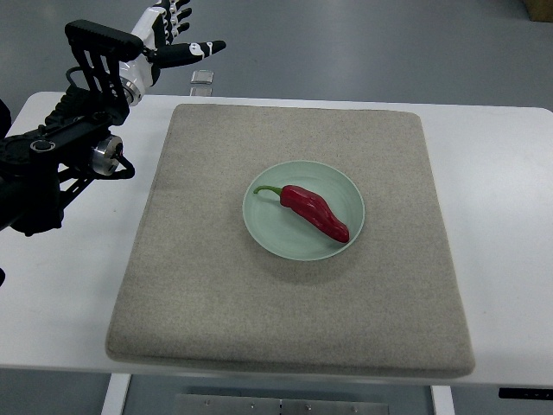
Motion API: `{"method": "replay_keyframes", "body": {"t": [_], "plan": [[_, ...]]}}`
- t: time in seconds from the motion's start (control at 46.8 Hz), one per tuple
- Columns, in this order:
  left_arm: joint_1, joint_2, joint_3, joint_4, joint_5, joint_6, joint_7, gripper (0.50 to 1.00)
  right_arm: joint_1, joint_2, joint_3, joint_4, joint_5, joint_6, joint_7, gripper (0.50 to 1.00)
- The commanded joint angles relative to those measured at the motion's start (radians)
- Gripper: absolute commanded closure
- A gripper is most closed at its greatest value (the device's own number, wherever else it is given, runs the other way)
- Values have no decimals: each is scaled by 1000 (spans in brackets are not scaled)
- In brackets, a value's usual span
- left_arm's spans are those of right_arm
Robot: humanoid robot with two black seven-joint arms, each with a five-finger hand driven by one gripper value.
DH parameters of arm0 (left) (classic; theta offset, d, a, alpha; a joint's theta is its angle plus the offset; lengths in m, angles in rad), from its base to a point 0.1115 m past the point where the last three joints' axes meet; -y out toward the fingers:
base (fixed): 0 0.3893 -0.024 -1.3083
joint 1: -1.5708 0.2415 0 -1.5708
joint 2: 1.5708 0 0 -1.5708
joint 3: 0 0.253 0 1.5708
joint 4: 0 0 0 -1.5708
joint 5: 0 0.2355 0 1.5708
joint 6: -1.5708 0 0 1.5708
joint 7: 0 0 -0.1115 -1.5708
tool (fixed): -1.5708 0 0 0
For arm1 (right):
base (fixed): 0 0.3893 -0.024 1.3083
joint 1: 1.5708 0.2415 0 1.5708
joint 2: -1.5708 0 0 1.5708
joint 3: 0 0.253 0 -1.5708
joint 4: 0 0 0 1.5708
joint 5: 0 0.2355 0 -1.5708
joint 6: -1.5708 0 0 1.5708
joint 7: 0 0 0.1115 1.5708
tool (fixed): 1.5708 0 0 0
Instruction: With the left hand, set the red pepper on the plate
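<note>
Left hand open and empty past the table's far-left edge, pepper lying in plate well right of and nearer than it, mat bare around the plate

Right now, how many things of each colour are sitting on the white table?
Red: 1, the red pepper, lying on the plate.
Pale green: 1, the plate.
Beige: 1, the mat under the plate.
Silver: 1, a small metal piece at the table's far edge.
Total: 4 things.
The left hand hangs open above the far left corner, holding nothing.
</note>
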Motion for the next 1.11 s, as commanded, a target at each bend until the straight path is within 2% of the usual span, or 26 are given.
{"method": "replay_keyframes", "body": {"t": [0.0,0.149,0.363,0.64,0.961,1.089], "plan": [[0,1,-1,20,-74,0,0,506,-1,0,0,0,0,0,0,572],[34,2,-23,45,-154,-4,-2,506,1,0,0,0,0,0,0,572],[142,-3,-227,56,-162,-33,-2,506,1,0,0,0,0,0,0,572],[190,-9,-328,56,-165,-73,0,501,-1,0,0,0,0,0,0,572],[207,-15,-356,56,-315,-155,0,500,1,0,0,0,0,0,0,572],[207,-15,-356,56,-345,-166,0,500,1,0,2,5,0,2,0,572]]}}
